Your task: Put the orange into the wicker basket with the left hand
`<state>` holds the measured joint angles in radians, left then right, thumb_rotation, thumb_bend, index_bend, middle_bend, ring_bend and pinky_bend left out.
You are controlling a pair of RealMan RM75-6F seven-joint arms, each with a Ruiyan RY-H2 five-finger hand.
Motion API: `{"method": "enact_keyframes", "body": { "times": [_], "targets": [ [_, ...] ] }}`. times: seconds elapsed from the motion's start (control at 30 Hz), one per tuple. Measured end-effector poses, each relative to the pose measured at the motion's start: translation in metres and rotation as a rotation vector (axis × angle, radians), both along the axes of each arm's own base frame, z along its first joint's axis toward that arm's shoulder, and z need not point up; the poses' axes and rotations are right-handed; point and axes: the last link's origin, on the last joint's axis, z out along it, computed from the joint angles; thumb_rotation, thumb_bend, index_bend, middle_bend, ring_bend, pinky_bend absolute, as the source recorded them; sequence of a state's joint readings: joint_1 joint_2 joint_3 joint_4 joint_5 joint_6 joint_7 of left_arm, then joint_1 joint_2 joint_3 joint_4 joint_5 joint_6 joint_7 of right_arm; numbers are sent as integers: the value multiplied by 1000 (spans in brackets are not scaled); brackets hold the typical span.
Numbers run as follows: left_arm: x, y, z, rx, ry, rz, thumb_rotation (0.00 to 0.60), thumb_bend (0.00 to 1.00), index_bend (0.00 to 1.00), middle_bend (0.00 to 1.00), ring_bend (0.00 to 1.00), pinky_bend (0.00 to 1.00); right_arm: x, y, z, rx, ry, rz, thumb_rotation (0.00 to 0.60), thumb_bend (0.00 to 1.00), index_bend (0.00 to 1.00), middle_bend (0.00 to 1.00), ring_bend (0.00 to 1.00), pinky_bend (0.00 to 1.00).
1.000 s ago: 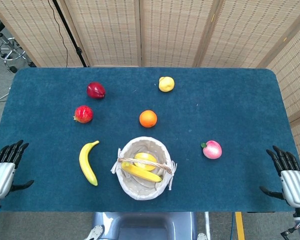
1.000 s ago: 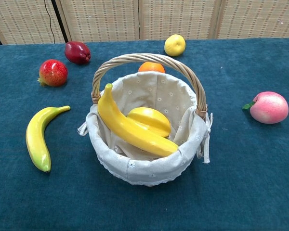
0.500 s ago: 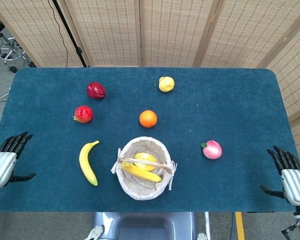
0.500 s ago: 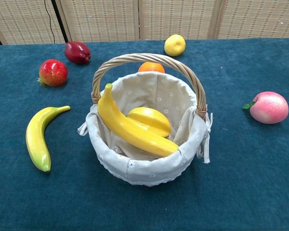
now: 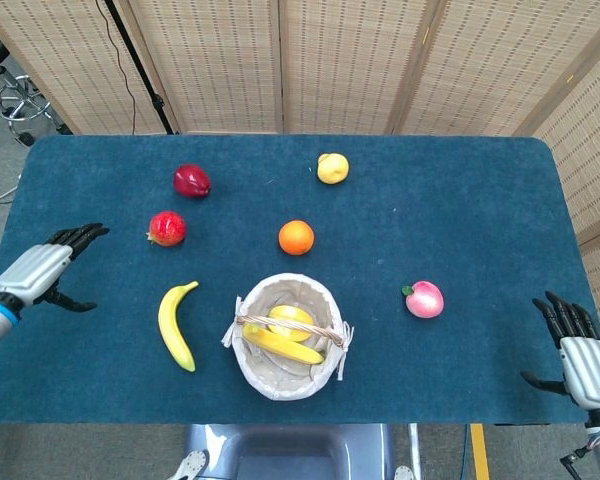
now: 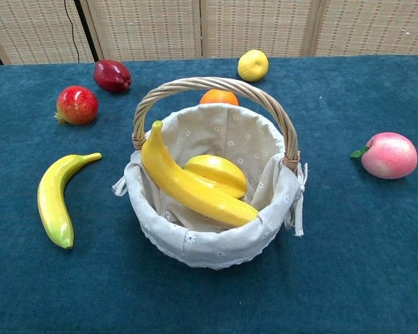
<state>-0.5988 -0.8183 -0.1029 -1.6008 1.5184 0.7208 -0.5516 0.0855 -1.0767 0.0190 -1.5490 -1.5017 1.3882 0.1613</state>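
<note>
Orange (image 5: 296, 237) at centre of the frame, just above wicker basket (image 5: 329, 301), not touching it.
Left hand (image 5: 42, 269) at left edge, fingers spread, holding nothing; right hand (image 5: 580, 352) at lower right, also spread.

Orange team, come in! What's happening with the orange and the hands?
Left hand open, empty, at table's left edge. Right hand open, parked. Orange on table behind wicker basket, untouched. Pomegranate near left hand's path.

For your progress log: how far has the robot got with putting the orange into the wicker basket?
Nothing is done yet: the orange sits on the table behind the wicker basket, untouched. The left hand hovers empty over the table's left side, fingers apart, well short of the fruit. Reaching, grasping and placing all remain. The right hand waits open at the right edge.
</note>
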Motion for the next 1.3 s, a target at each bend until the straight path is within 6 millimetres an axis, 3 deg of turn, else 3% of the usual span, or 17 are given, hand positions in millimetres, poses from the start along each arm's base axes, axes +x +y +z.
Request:
{"method": "enact_keyframes", "body": {
  "times": [0.13,0.3,0.67,0.97,1.3],
  "targets": [
    [23,38,-4,-54,40,-28,600,13,0,0,0,0,4,0,-3,9,7,6,600,0,40,0,0,0],
    [49,79,-27,-105,55,-50,600,13,0,0,0,0,5,0,-6,21,11,7,600,0,40,0,0,0],
    [109,141,-125,-202,34,-74,600,13,0,0,0,0,5,0,-5,19,9,-3,600,0,40,0,0,0],
    [156,167,-179,-197,-6,-101,600,14,0,0,0,0,3,0,-4,21,-4,-5,600,0,40,0,0,0],
    [209,160,-239,-254,-73,-147,600,30,28,0,0,0,2,0,-2,21,-12,-8,600,0,40,0,0,0]
  ]
}}
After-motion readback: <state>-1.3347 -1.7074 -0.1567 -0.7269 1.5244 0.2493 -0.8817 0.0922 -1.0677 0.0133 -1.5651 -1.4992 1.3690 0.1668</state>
